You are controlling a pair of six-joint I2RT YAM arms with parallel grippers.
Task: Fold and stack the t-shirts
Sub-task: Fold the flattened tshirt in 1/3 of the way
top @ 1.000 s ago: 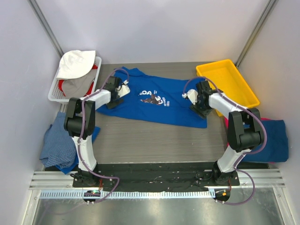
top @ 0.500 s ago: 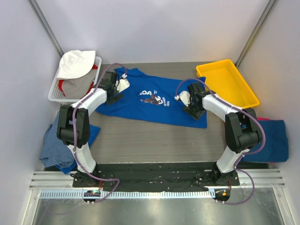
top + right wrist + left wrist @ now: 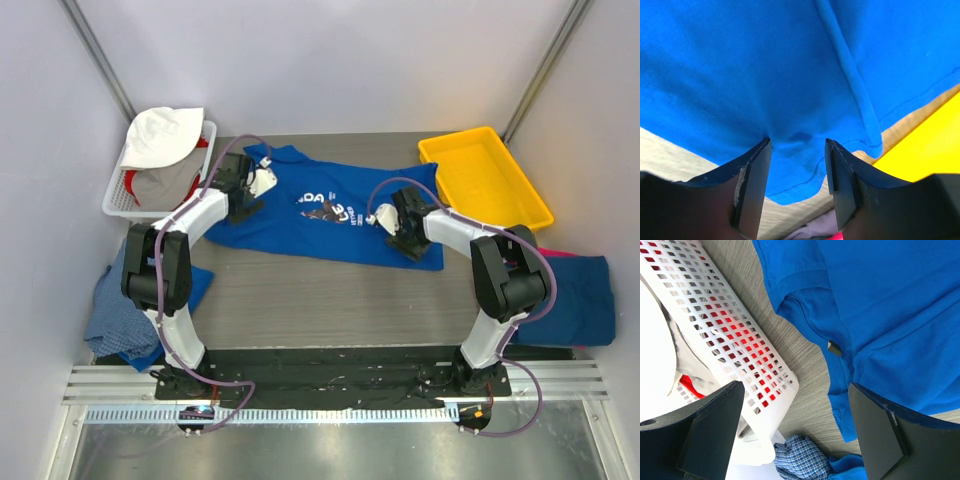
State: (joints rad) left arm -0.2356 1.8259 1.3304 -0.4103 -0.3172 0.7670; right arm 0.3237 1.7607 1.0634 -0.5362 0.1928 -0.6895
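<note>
The royal blue t-shirt (image 3: 345, 240) with a white-and-brown chest print (image 3: 328, 210) lies spread flat across the table. My left gripper (image 3: 243, 200) hovers at its left sleeve, open wide and empty; in the left wrist view (image 3: 797, 430) the shirt (image 3: 890, 300) is ahead and to the right of the jaws. My right gripper (image 3: 408, 238) rests on the shirt's lower right part. In the right wrist view (image 3: 796, 182) its jaws are apart, with puckered blue cloth (image 3: 790, 65) and the hem between them. A plain blue shirt (image 3: 585, 295) with magenta cloth (image 3: 563, 256) lies at the right.
A white perforated basket (image 3: 118, 195) holding white, grey and red clothes stands at back left, also in the left wrist view (image 3: 730, 325). A yellow tray (image 3: 485, 175) is at back right. Blue checked cloth (image 3: 120, 305) lies at the left edge.
My right gripper has slid left along the shirt's lower right part. My left gripper has shifted slightly back toward the sleeve. The shirt stays spread.
</note>
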